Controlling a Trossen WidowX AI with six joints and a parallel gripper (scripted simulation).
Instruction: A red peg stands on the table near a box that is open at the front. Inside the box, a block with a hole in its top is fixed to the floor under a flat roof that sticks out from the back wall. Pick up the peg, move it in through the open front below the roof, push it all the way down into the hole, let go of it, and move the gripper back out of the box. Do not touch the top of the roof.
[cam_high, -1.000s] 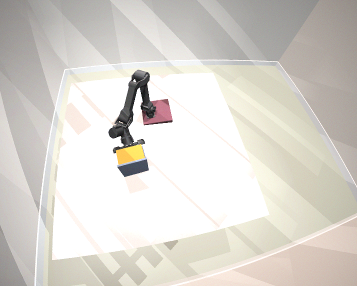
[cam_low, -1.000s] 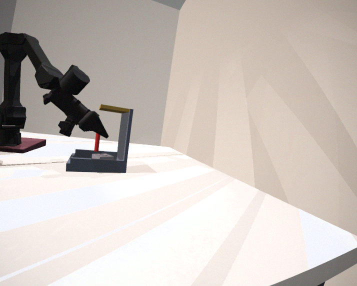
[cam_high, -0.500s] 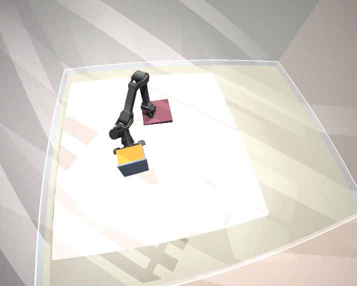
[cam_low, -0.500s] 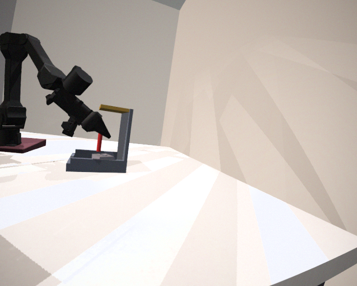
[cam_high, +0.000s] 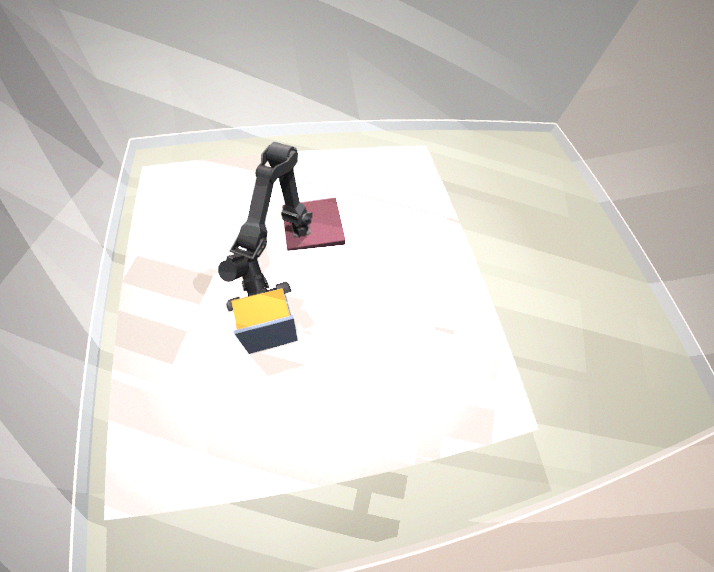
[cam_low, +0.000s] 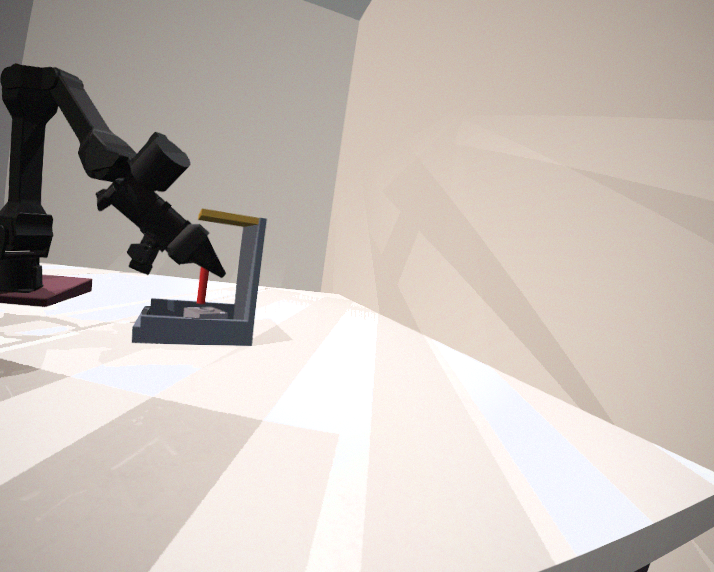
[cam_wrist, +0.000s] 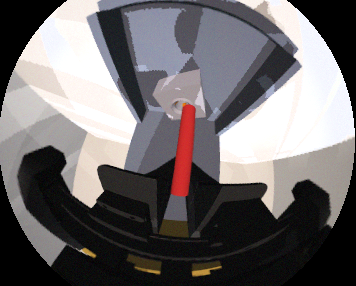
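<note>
The red peg (cam_low: 203, 287) (cam_wrist: 183, 150) is upright, its top end between the fingers of my gripper (cam_low: 215, 267) (cam_wrist: 181, 161). The gripper is shut on it and reaches at a slant through the open front, fingers below the yellow roof (cam_high: 261, 308) (cam_low: 228, 218). The pale block (cam_low: 204, 312) (cam_wrist: 186, 85) stands on the floor of the blue-grey box (cam_high: 268, 336) (cam_low: 190, 332). The peg's lower end is close above the block. In the wrist view the hole (cam_wrist: 177, 105) shows just left of that end; exact alignment is unclear. The top view has fingers and peg hidden under the roof.
The box's back wall (cam_low: 251, 271) rises just beyond the fingertips. Low side walls flank the block. The roof's front edge is close above the gripper's fingers. The arm's base stands on a dark red plate (cam_high: 326, 223) (cam_low: 65, 287) away from the box's open front.
</note>
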